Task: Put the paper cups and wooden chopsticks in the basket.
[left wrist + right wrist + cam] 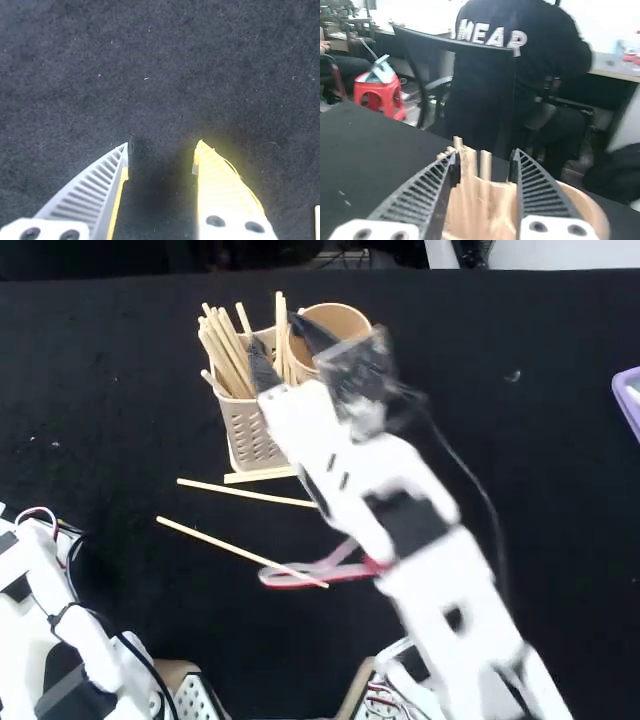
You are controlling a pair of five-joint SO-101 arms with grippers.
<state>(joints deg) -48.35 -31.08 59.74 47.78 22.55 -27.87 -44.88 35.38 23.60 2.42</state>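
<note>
Wooden chopsticks and a paper cup stand in the basket.

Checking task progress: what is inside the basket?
Inside the basket stand a bundle of wooden chopsticks and a paper cup. The right gripper hangs over them; its arm covers the cup's lower part.

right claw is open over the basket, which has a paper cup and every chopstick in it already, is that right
Not every chopstick. The right claw is open over the basket, which holds a paper cup and many chopsticks, but the high view shows loose chopsticks lying on the table in front of it.
</note>
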